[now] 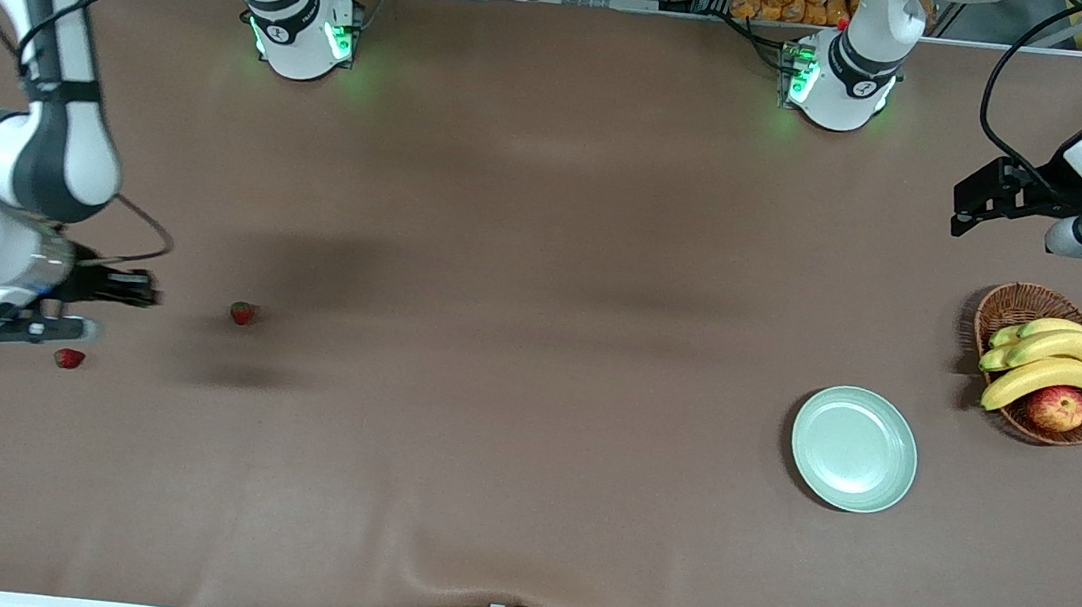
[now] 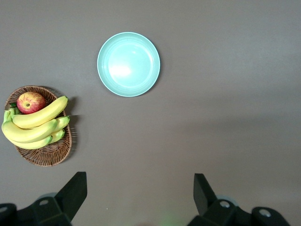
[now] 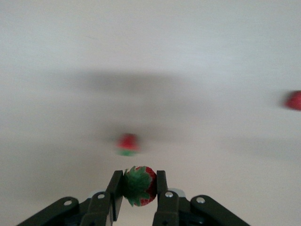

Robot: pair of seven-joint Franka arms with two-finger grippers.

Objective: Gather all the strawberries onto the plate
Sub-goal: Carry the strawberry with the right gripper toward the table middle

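Right wrist view: right pincer clamps strawberry; left pincer spread, waiting.

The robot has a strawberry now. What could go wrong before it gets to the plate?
1. The right tool pinches the held strawberry only between its fingertips, so it might slip out or get squashed.
2. The plate sits at the left arm's end of the table, a long carry, so the berry could fall on the way.
3. Two strawberries lie on the table near the tool and could get bumped.
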